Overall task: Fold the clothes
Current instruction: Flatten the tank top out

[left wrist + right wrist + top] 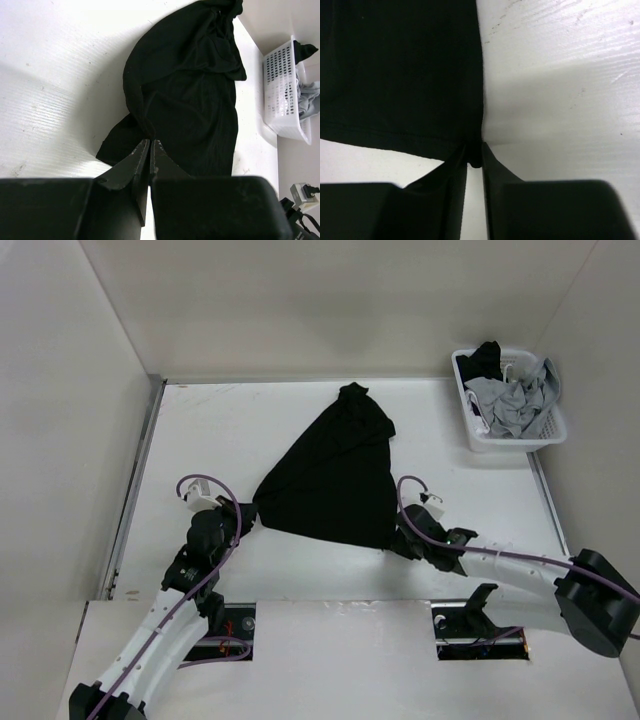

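The clothes, a plain black T-shirt [335,465], lie on the white table pulled into a rough triangle, with a bunched end at the far side. My left gripper [243,512] is at the shirt's near left corner. In the left wrist view its fingers [150,142] are pressed together on the edge of the black fabric [190,90]. My right gripper [397,540] is at the near right corner. In the right wrist view a small fold of the hem [400,65] sits pinched between its nearly closed fingers [474,150].
A white plastic laundry basket [500,435] stands at the back right with light grey garments [515,400] and a dark one in it; it also shows in the left wrist view [280,85]. Walls enclose the table at the left, back and right.
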### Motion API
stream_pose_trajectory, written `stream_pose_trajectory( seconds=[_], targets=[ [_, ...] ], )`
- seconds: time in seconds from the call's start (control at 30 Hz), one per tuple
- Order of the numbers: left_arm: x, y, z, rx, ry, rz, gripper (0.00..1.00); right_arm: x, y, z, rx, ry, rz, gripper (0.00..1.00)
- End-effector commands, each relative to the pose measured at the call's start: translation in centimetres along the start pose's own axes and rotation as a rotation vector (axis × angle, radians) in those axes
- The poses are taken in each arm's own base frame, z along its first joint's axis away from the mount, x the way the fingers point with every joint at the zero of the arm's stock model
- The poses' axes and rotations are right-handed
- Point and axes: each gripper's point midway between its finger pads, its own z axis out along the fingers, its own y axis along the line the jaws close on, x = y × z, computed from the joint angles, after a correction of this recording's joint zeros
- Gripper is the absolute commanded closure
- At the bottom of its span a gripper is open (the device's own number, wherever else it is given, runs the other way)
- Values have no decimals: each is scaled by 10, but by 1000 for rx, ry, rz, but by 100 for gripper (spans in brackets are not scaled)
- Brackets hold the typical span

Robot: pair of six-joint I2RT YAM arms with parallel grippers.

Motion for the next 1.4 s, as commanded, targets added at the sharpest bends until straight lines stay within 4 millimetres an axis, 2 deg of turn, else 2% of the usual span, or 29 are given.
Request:
stream_pose_trajectory(
  seconds=[0.0, 0.1, 0.2, 0.23, 0.3, 0.37, 0.5, 0.63, 0.73, 0.87, 0.97, 1.07, 1.17, 1.23, 1.3, 1.37],
  targets=[
    [-8, -6, 1, 32, -36, 6, 99, 1, -5, 3, 29, 6, -14, 82],
    [-9, -6, 1, 30, -39, 5, 99, -8, -1, -2, 11, -37, 2, 93],
    [-23, -20, -2, 57, -69, -6, 100, -39, 18, -27, -57, -147, 14, 97],
    [-41, -40, -9, 96, -105, -19, 100, -64, 34, -55, -106, -225, -3, 98],
    [-72, -77, -23, 168, -159, -48, 100, -97, 53, -99, -167, -323, -31, 99],
    [-110, -119, -47, 255, -235, -67, 100, -132, 69, -149, -218, -428, -62, 99],
    [-186, -190, -116, 432, -414, -100, 100, -209, 98, -277, -329, -676, -105, 99],
    [-243, -234, -182, 560, -581, -133, 100, -266, 123, -382, -415, -876, -138, 99],
    [-280, -261, -226, 631, -702, -128, 100, -295, 140, -438, -472, -974, -163, 98],
    [-309, -299, -274, 741, -768, -103, 100, -321, 153, -486, -513, -1066, -167, 97],
    [-319, -312, -287, 767, -792, -84, 100, -326, 163, -500, -545, -1082, -177, 96],
    [-323, -307, -272, 714, -811, -55, 100, -326, 176, -489, -518, -1094, -214, 95],
    [-313, -292, -217, 612, -760, -43, 99, -327, 191, -454, -461, -1089, -264, 94],
    [-303, -273, -174, 520, -717, -38, 99, -328, 201, -417, -441, -1043, -281, 94],
    [-293, -246, -124, 405, -684, -27, 99, -334, 210, -372, -433, -981, -289, 94],
    [-291, -225, -83, 315, -669, -24, 99, -346, 217, -333, -437, -917, -281, 94]
  ],
)
